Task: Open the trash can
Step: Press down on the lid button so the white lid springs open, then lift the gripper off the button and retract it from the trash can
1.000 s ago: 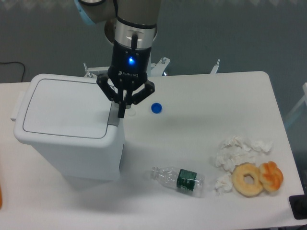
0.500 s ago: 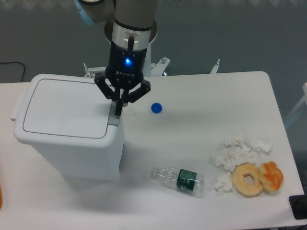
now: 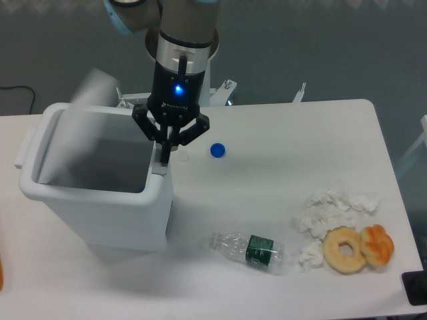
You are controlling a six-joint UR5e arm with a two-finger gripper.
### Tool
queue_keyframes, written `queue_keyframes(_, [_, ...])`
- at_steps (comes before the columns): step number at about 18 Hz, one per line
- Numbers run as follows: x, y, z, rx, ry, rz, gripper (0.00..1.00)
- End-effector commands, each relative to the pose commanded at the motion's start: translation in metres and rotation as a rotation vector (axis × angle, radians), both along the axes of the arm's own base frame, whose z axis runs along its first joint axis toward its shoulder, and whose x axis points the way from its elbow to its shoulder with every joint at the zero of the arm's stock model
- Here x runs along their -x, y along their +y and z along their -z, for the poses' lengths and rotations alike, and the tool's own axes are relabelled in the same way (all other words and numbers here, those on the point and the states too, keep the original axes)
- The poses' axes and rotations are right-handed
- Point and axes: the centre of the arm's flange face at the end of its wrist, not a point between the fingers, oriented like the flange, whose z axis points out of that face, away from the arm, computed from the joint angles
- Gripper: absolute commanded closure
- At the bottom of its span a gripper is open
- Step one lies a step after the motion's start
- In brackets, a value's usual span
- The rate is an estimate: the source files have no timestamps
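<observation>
White plastic trash can (image 3: 100,213) at the left of the bench (image 3: 267,133), biggest thing in view, boxy with rounded corners. Lid (image 3: 93,83) caught as a pale motion blur above the far left rim, swung up off the opening; dim grey inside of the bin showing. Grey push tab (image 3: 158,162) on the right rim, at the edge nearest the bench's middle.

Black pincer (image 3: 165,157) pointing down at a slant over that right rim, fingertips pressed together into 1 narrow tip and touching the push tab; nothing pinched between them. Blue light glowing on the wrist body above, silver and black arm (image 3: 183,40) rising out of the top of the frame.

Blue bottle cap (image 3: 217,151) just right of the pincer, apart from it, on bare bench. Crushed clear plastic bottle (image 3: 250,249) with a dark green label lying on its side near the front, right of the bin's lower corner. Crumpled white tissues (image 3: 330,213) at the right, several wads close together. 1 pale ringed doughnut (image 3: 345,249) touching the tissues, with an orange pastry (image 3: 377,245) against its right side. Dark object (image 3: 415,288) cut off at the lower right corner, too little visible to tell what.
</observation>
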Motion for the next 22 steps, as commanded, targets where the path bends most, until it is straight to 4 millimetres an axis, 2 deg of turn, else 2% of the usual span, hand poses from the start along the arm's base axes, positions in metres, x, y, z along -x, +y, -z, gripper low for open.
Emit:
queue_keyframes(1, [0.0,0.0,-0.002,-0.003,0.001,0.001,1.0])
queue_keyframes(2, [0.001,-0.001,-0.005,-0.009,0.002,-0.001,0.95])
queue_keyframes(3, [0.004,-0.002,-0.009,-0.016,0.005,-0.006,0.73])
queue_keyframes(4, [0.007,-0.003,-0.016,-0.025,0.016,-0.008,0.24])
queue_keyframes(5, [0.007,-0.001,-0.024,-0.034,0.027,-0.009,0.0])
queue_keyframes(7, [0.016,-0.001,-0.036,-0.048,0.05,-0.016,0.0])
queue_keyframes(9, [0.038,-0.003,-0.03,-0.037,0.048,-0.041,0.0])
queue_keyframes(11, [0.067,-0.019,-0.025,-0.03,0.056,-0.078,0.0])
queue_keyframes(15, [0.146,-0.047,0.016,0.015,0.031,-0.143,0.0])
queue_keyframes(18, [0.192,-0.056,0.047,0.07,0.049,-0.196,0.0])
queue_keyframes(20, [0.211,-0.057,0.074,0.144,0.106,-0.135,0.0])
queue_keyframes(22, [0.223,-0.057,0.1,0.25,0.195,0.028,0.0])
